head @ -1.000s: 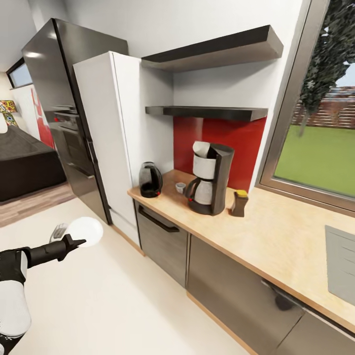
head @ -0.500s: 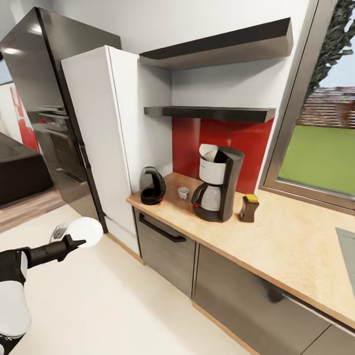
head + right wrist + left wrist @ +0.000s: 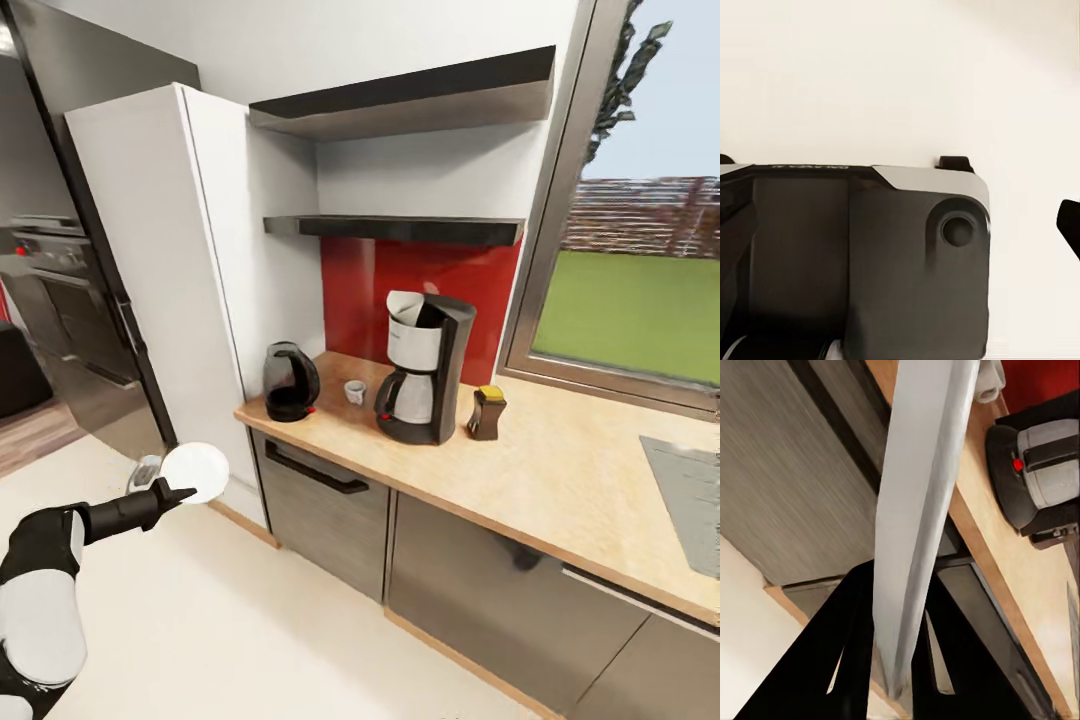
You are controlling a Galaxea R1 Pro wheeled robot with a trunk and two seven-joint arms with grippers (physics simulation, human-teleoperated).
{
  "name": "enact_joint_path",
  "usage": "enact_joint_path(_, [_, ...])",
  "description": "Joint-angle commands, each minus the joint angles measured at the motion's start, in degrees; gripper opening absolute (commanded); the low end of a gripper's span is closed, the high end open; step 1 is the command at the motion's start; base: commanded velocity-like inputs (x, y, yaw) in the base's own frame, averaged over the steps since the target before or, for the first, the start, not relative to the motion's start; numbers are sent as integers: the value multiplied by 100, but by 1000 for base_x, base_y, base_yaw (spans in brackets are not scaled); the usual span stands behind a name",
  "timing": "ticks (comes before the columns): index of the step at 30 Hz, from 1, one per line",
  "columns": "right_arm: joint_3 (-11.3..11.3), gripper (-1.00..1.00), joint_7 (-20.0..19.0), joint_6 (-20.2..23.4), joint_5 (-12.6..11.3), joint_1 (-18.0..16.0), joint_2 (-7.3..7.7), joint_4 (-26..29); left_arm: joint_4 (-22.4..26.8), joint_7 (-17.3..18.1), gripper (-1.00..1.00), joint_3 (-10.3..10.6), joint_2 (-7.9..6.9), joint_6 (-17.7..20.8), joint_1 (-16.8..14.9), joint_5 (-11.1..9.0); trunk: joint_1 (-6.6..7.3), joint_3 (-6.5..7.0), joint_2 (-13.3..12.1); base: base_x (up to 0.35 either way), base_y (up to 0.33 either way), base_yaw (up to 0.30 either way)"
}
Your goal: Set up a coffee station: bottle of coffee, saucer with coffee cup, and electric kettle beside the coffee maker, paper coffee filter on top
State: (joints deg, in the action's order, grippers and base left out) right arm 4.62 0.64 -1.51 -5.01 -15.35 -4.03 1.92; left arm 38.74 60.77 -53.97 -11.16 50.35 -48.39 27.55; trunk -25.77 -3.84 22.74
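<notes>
Pale wood made up the countertop (image 3: pixel 560 480), and on it the black-and-white coffee maker (image 3: pixel 425 368) stood against the red backsplash (image 3: pixel 420 290). A paper coffee filter (image 3: pixel 403 303) sat on top of the machine. Just beside it toward the window stood the bottle of coffee (image 3: pixel 486 412), dark with a yellow cap; on the other side a small coffee cup (image 3: pixel 354 391) rested directly on the wood, and beyond that the black electric kettle (image 3: pixel 289 381) stood near the white cabinet (image 3: pixel 180 280).

Out over the floor, well apart from the counter, the left gripper (image 3: pixel 178 493) was clamped on the white saucer (image 3: pixel 196 471) — in the left wrist view its black fingers (image 3: pixel 859 637) pinched the saucer's edge (image 3: pixel 919 510), with the counter and coffee maker base beyond.

The right wrist view showed the robot's dark base (image 3: pixel 862 255) over cream floor, and whether the right gripper was apart or together could not be told. No writing was legible anywhere — a faint mark on the base seemed too blurred to read.
</notes>
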Motion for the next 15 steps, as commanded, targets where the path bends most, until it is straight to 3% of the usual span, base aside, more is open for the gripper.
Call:
enact_joint_path(1, [48, 100, 7, -16, -53, -6, -1, -7, 3, 2, -100, -15, 102, -51, 19, 63, -2, -13, 18, 0, 9, -262])
enact_joint_path(4, [54, 100, 2, -22, -46, -6, -6, -13, 2, -142, -100, 49, 306, -50, 5, 38, -2, -13, 18, 0, 2, -262])
enact_joint_path(5, [54, 100, 6, -24, -45, -5, -4, -13, -11, -179, -100, 73, 635, 259, -9, 70, -2, -13, 18, 0, 0, -263])
enact_joint_path(6, [52, 100, 6, -24, -44, -4, -2, -10, -26, -245, -100, 124, 791, 356, -10, 84, -2, -13, 18, 0, 0, -263])
enact_joint_path(10, [48, 100, 7, -25, -44, -9, -1, -11, -62, -398, -100, 206, 984, 426, -13, 63, -2, -13, 18, 0, 0, -263])
enact_joint_path(15, [48, 100, 7, -25, -44, -5, -1, -15, -76, -423, -100, 219, 1056, 580, -27, 47, -2, -13, 18, 0, 0, -263])
